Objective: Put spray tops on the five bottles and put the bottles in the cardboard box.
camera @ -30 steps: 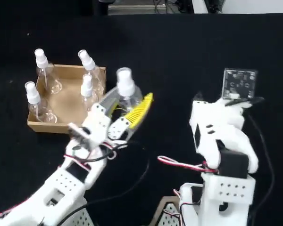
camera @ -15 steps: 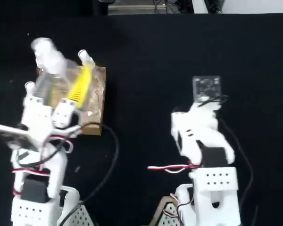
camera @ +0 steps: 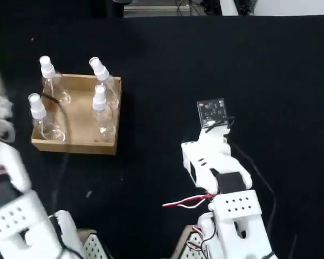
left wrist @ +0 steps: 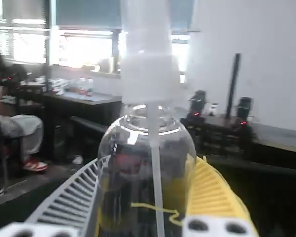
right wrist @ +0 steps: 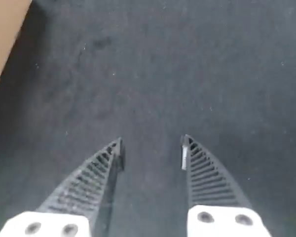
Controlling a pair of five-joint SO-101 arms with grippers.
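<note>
Well, four bottles (camera: 101, 110) with tops stand in the cardboard box (camera: 75, 144). The fifth bottle (left wrist: 138, 148), spray top (left wrist: 149, 64) on, is clamped between the left gripper's (left wrist: 150, 170) jaws, held off at the high view's left edge, apart from the box. The right gripper (right wrist: 150, 148) hangs open and empty over the table (camera: 205, 54). The last placing looks in hand; next, that bottle likely needs swinging over a free gap and lowering upright.

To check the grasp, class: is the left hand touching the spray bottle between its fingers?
Touching. The left wrist view shows the left hand with both fingers pressed against the clear sides of the spray bottle.
</note>
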